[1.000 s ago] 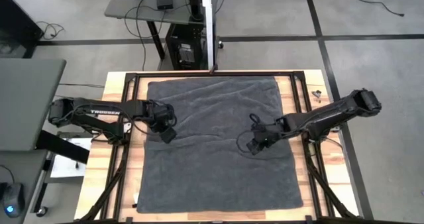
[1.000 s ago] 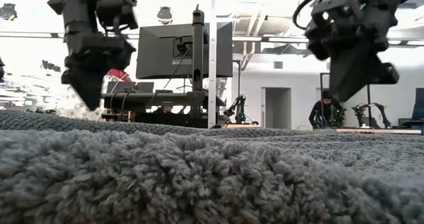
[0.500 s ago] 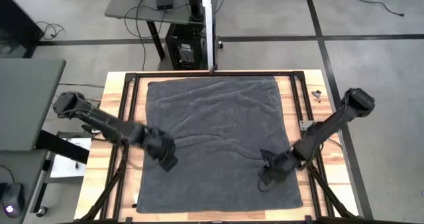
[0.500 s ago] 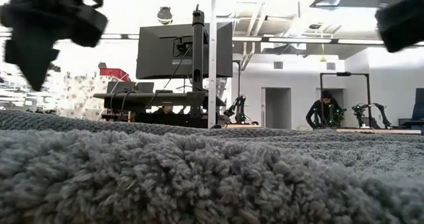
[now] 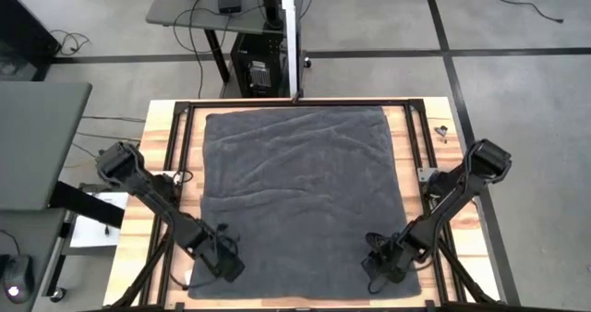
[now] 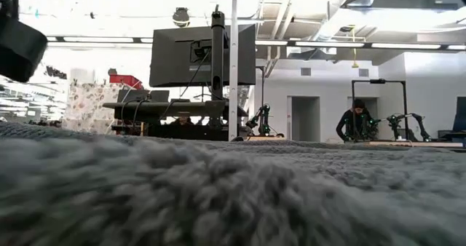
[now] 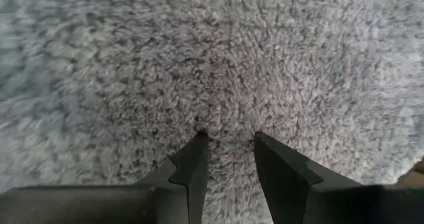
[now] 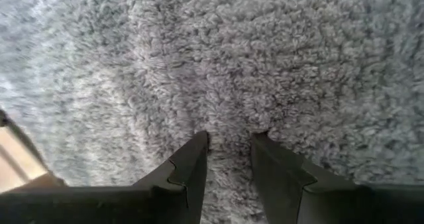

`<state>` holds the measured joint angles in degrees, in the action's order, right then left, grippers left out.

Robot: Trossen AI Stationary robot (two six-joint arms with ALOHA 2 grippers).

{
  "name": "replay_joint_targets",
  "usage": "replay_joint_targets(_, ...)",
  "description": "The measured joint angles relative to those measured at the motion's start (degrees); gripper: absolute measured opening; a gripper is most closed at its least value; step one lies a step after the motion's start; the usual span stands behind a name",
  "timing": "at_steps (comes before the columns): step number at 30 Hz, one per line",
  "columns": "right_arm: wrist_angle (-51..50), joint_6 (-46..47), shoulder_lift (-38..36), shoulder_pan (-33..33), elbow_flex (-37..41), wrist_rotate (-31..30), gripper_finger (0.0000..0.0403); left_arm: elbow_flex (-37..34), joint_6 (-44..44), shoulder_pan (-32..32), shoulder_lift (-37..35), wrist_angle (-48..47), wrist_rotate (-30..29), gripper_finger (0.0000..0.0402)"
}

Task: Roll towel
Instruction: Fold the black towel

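Note:
The dark grey towel (image 5: 300,192) lies spread flat on the wooden table, and its pile fills the foreground of the low view (image 6: 233,195). My left gripper (image 5: 229,268) stands over the towel's near left corner, pointing steeply down. Its fingers are open by a narrow gap, with their tips right at the pile (image 7: 228,136). Over the near right corner, my right gripper (image 5: 377,268) is open the same way, its tips also at the pile (image 8: 230,136). My left gripper's fingertips (image 7: 199,139) stand at the towel's surface near its near left corner, coming from above; I cannot tell whether they touch the pile. My right gripper's fingertips (image 8: 199,139) stand likewise near the near right corner; I cannot tell whether they touch it.
A black metal frame (image 5: 185,118) runs around the towel on the table top. Bare wood shows just past the towel's edge (image 8: 16,161). A post stands at the far edge, and a monitor on a desk beyond. A person (image 6: 357,122) is far back in the room.
Both grippers have swung from the middle of the towel toward the table's near edge and come down. The left has gone to the near left corner and the right to the near right corner. The towel lies as before.

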<state>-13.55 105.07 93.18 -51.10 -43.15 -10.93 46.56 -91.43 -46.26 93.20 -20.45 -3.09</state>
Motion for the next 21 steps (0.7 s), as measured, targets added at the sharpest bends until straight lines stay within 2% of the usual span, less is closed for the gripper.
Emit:
replay_joint_targets(6, 1.15, 1.41, 0.34, -1.84, -0.07, 0.01, 0.0107, 0.1, -0.22, -1.46, 0.88, 1.28, -0.32, 0.0106)
replay_joint_targets(10, -0.05, -1.07, -2.56, -2.09, -0.11, 0.74, 0.0108, -0.24, 3.0, -1.52, -2.8, -2.73, 0.01, 0.0106)
replay_joint_targets(13, 0.14, -6.76, -6.13, -1.83, -1.62, 0.15, 0.0108, 1.39, 5.44, -1.47, -7.91, -7.68, -4.45, 0.0106)
replay_joint_targets(19, 3.2, -13.77, -8.87, -0.52, -3.15, -10.88, 0.0108, 1.82, 12.69, 0.1, -15.64, -9.3, -16.86, 0.0106)
replay_joint_targets(21, 3.33, -13.91, -8.52, 1.37, -3.17, -11.09, 0.0108, 1.84, 16.3, 1.71, -16.74, -9.08, -18.36, 0.0107)
